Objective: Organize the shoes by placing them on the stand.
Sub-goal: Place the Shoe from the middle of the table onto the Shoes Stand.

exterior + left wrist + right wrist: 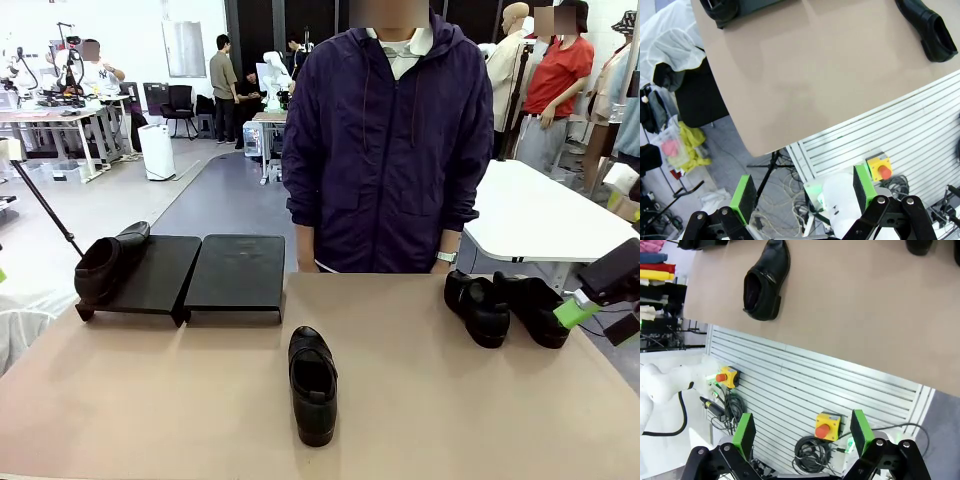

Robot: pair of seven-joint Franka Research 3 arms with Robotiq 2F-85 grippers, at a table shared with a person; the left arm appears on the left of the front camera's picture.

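Front view shows one shoe on the stand; left hand and right hand both spread.

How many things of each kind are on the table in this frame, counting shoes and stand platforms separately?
Black shoes: 4
Stand platforms: 2
Total: 6
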